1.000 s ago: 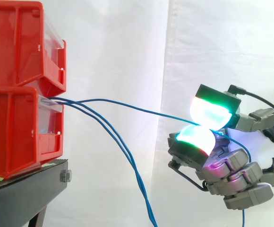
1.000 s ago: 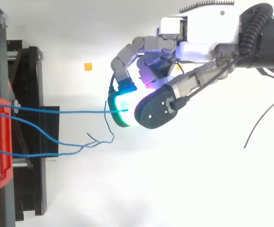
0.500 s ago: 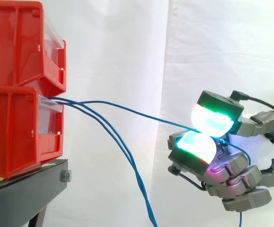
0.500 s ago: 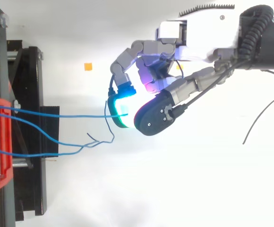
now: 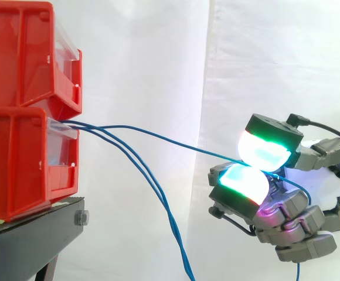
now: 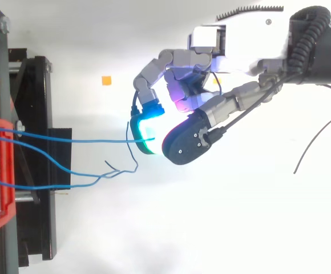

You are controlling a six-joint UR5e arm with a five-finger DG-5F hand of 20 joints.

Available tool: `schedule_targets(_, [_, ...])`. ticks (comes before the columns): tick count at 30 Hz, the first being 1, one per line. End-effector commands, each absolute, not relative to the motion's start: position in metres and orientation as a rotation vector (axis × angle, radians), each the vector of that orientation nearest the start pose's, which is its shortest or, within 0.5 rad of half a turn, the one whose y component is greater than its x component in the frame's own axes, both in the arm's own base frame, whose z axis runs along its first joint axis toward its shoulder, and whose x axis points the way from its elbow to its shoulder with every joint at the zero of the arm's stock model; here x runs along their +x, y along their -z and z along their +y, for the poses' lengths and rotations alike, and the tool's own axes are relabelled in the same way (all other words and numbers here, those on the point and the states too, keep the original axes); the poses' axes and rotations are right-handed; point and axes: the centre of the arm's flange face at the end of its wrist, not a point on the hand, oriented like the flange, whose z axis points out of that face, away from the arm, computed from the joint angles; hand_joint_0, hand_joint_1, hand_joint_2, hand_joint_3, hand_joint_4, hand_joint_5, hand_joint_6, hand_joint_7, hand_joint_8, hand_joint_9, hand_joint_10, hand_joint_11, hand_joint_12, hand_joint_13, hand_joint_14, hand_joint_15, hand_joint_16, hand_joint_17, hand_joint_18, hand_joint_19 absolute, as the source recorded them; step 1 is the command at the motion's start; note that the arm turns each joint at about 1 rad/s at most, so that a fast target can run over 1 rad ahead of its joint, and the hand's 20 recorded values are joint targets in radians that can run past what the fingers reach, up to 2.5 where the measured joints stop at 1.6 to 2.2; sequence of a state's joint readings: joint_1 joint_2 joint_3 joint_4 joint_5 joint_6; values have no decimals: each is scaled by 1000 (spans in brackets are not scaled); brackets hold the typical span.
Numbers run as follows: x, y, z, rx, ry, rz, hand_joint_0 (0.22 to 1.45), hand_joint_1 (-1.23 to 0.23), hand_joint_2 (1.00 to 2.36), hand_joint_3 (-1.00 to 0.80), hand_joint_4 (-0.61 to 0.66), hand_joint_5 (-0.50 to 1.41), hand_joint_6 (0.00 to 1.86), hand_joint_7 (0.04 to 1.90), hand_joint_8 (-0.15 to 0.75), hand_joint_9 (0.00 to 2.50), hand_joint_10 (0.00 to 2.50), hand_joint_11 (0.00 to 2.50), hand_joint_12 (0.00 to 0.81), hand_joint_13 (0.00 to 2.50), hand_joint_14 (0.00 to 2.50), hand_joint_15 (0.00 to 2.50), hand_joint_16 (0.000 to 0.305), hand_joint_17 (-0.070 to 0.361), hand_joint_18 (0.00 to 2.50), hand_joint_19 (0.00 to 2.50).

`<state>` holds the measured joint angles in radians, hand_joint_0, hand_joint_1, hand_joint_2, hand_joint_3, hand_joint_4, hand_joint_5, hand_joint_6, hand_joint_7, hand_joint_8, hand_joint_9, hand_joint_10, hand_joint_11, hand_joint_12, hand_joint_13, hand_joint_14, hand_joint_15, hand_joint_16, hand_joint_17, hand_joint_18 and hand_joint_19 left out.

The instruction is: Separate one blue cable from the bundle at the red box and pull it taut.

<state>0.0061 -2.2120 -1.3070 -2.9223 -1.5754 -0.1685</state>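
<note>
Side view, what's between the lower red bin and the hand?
In the side view, just the pinched blue cable spanning from the lower red bin to the hand; two slack cables droop beneath.

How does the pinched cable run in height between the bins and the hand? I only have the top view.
Observer: In the side view the blue cable leaves the lower red bin and slopes down to the hand, bowing slightly near the bin.
Operator: And the rest of the bundle?
Observer: Two other blue cables leave the same bin and drop steeply to the bottom edge of the side view, apart from the pinched one.
Operator: How is it gripped?
Observer: It passes between two glowing pads, one stacked above the other and closed on it.
</note>
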Motion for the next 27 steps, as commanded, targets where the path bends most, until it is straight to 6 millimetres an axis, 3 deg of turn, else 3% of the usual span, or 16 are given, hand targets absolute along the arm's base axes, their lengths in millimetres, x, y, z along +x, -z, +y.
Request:
schedule_targets(1, [702, -244, -129, 1183, -1022, 1416, 837, -771, 1000, -495, -371, -199, 931, 1379, 304, 465, 2500, 1420, 351, 621, 2500, 1335, 36, 80, 1049, 1696])
schedule_targets(27, [702, -244, -129, 1183, -1022, 1416, 831, -779, 1001, -488, -353, -199, 930, 1380, 302, 478, 2500, 1413, 349, 629, 2500, 1347, 36, 80, 1050, 1692])
